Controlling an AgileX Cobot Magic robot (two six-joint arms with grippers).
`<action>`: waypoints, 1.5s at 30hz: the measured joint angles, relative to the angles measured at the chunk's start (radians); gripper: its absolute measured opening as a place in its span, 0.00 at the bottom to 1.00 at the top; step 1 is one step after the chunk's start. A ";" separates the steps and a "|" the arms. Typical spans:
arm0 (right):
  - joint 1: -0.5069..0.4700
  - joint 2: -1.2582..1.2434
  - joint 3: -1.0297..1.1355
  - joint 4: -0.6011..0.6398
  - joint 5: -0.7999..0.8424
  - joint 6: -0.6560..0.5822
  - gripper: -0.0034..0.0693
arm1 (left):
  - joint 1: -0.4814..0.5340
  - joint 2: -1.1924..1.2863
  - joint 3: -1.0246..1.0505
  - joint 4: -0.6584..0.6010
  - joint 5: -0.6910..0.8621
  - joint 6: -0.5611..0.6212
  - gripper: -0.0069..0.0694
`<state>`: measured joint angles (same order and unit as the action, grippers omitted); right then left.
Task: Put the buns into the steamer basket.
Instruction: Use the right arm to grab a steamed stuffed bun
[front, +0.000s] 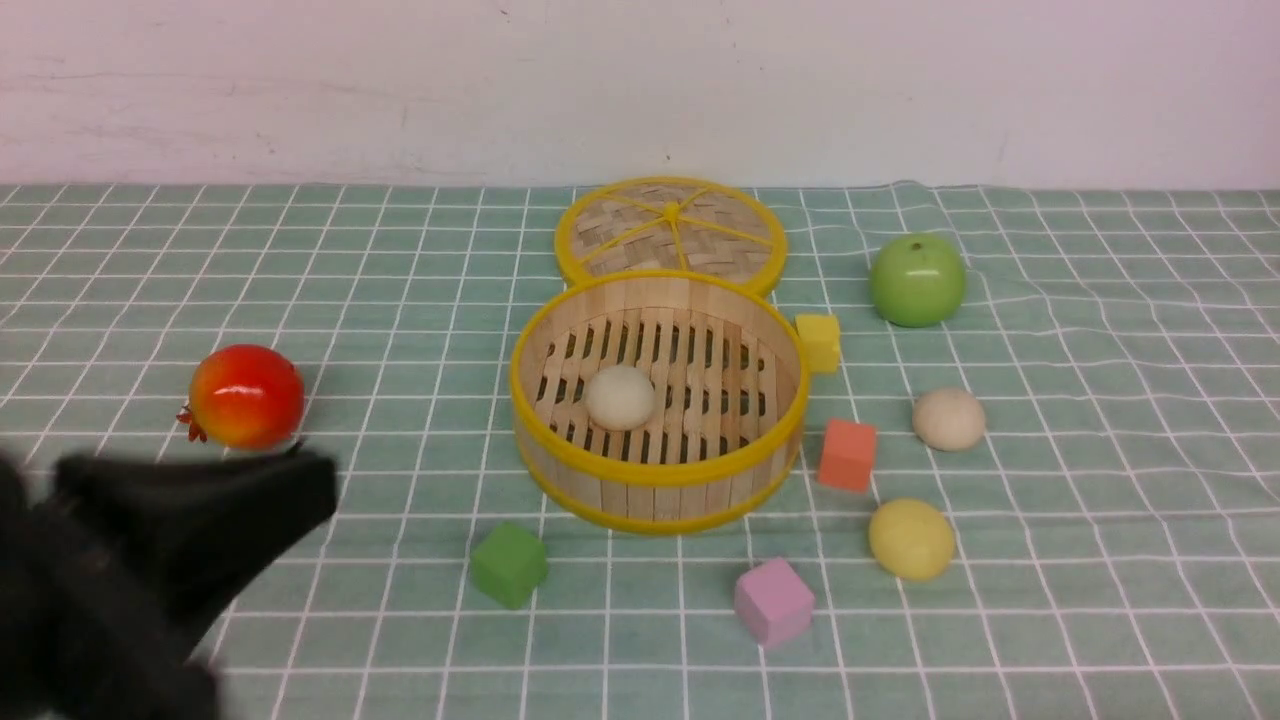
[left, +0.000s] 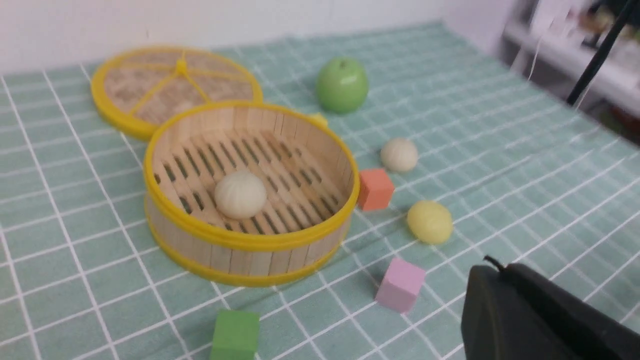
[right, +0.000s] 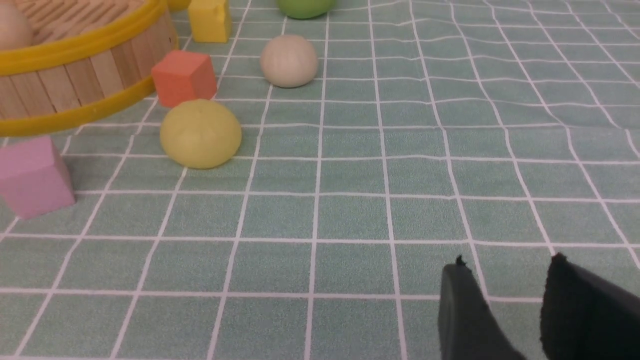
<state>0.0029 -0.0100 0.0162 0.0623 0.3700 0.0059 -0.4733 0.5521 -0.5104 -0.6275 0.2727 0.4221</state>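
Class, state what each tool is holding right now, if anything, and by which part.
Nothing is held. The right tool has its fingertips apart with nothing between them; the left tool, though blurred, shows nothing in its grip.

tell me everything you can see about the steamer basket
The steamer basket is round, with a wall of upright pale bamboo slats, yellow rims top and bottom, and a gapped slatted floor. It stands upright and open on the green checked cloth. One off-white bun lies on its floor, left of centre. The lid lies flat just behind, partly hidden by the rear rim. A yellow cube sits by its right rear wall; contact is unclear.
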 joint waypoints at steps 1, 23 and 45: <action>0.000 0.000 0.003 0.013 -0.011 0.008 0.38 | 0.000 -0.043 0.029 -0.019 -0.007 0.009 0.07; 0.028 0.760 -0.724 0.250 0.447 -0.088 0.12 | 0.000 -0.234 0.209 -0.076 -0.030 0.029 0.07; 0.279 1.754 -1.258 0.165 0.462 -0.098 0.25 | 0.000 -0.234 0.209 -0.080 -0.022 0.029 0.07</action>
<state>0.2817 1.7444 -1.2415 0.2276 0.8323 -0.0917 -0.4733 0.3184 -0.3014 -0.7073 0.2509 0.4510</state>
